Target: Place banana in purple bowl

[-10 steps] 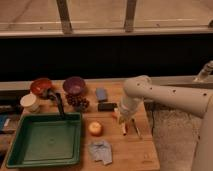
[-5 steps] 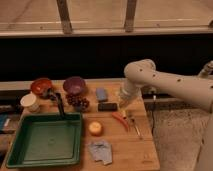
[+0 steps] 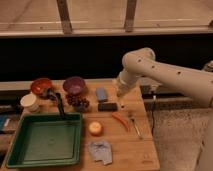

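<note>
My gripper (image 3: 121,100) hangs from the white arm above the right middle of the wooden table, just right of a dark block (image 3: 107,106). A pale cream piece, the banana (image 3: 122,104), shows at its tip, held off the table. The purple bowl (image 3: 74,85) stands at the back left, well left of the gripper and apart from it. I see nothing inside it.
An orange-red bowl (image 3: 41,86) and white cup (image 3: 29,101) stand at the far left. Dark grapes (image 3: 77,101), a blue-grey block (image 3: 102,94), a green tray (image 3: 45,140), a round yellow-orange fruit (image 3: 95,128), a carrot-like piece (image 3: 120,121), a utensil (image 3: 135,125) and a grey cloth (image 3: 101,151) are also on the table.
The gripper was low over the table near the carrot-like piece a second ago. It has since risen and moved back and slightly left. The carrot-like piece and utensil are uncovered now.
</note>
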`<state>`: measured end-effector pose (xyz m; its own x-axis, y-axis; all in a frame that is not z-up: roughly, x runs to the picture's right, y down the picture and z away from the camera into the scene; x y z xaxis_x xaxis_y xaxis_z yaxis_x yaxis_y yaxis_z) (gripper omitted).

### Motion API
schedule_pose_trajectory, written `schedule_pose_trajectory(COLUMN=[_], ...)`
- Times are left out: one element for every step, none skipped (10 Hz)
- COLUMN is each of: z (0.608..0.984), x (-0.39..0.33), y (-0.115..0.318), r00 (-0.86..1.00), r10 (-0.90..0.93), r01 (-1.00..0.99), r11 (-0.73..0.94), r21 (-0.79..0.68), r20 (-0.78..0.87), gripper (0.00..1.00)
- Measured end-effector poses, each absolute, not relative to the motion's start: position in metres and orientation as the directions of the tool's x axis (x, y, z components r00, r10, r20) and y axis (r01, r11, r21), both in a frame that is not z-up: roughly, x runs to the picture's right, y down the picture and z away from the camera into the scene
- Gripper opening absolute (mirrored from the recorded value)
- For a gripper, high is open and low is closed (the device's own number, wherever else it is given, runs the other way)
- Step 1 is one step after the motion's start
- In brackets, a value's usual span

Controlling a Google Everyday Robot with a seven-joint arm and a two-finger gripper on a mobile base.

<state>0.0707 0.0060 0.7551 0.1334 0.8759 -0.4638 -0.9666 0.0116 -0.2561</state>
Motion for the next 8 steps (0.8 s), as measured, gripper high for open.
schedule_pose_trajectory(z=[0.754,0.753,0.752,0.752,0.752,0.752,0.752,0.755], x=[0.061,0.053,0.049,0.051,0.052,0.051,0.050,0.049], y=[-0.009,-0.019,-0.025,-0.025,-0.025,-0.024,-0.024,-0.024], r00=[0.153,0.170,0.177,0.176,0.174,0.175,0.178,0.180], r10=[0.882,0.884,0.886,0.886,0.886,0.886,0.885,0.883], r01=[-0.959,-0.952,-0.948,-0.949,-0.949,-0.949,-0.948,-0.946], r11=[0.025,0.034,0.037,0.036,0.035,0.035,0.037,0.034], r21=[-0.282,-0.304,-0.316,-0.314,-0.314,-0.314,-0.316,-0.324], r20=[-0.445,-0.435,-0.428,-0.429,-0.429,-0.430,-0.430,-0.433], gripper=[0.00,0.00,0.00,0.00,0.00,0.00,0.00,0.00])
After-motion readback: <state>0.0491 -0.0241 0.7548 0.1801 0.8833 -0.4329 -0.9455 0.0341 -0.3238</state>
